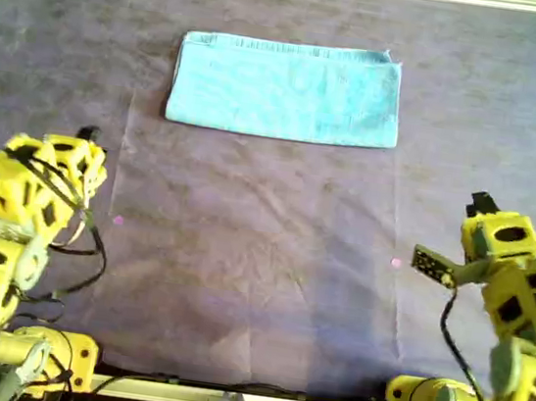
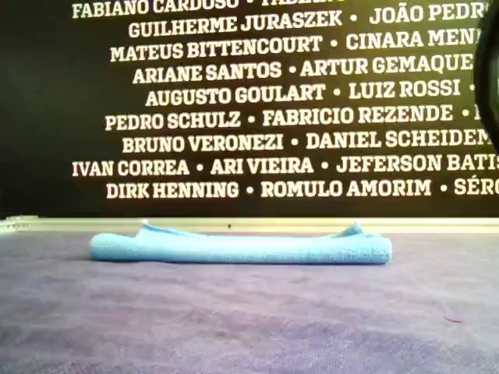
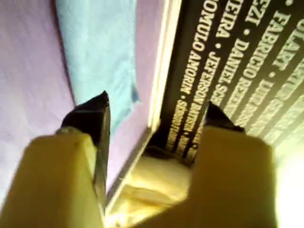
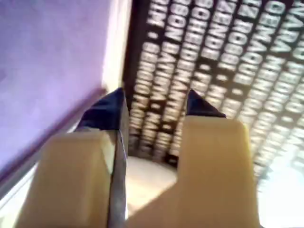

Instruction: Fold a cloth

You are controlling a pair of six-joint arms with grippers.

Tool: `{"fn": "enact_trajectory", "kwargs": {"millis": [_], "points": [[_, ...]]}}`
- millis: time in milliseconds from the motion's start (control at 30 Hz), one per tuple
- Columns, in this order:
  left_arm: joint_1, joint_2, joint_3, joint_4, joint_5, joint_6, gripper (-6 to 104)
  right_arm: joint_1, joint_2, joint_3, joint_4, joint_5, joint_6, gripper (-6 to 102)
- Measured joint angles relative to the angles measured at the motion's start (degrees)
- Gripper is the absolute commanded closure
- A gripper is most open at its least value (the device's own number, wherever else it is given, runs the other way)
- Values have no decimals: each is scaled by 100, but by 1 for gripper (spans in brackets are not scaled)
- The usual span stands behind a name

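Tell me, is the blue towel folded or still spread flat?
Folded. The towel lies as a narrow rectangle on the purple mat, and the exterior view shows stacked layers with a rounded fold along the near edge.

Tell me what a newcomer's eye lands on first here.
The sky-blue cloth, already folded into a long flat strip, lies alone toward the far edge of the purple-grey mat in the overhead view. Next come two yellow arms at the near corners, left gripper and right gripper both open, holding nothing.
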Motion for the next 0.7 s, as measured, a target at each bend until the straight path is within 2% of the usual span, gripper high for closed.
{"fn": "enact_trajectory", "kwargs": {"millis": [100,233,433,700], "points": [[0,9,800,-1055,0,264,27,44,325,1081,-1020,0,-26,45],[0,9,1617,-1802,-9,343,27,35,510,2268,-2101,0,-26,45],[0,9,2215,-2118,44,343,27,44,589,3182,-3190,-18,-26,46],[0,18,2821,-2145,44,343,27,35,527,3313,-3313,0,-26,45]]}}
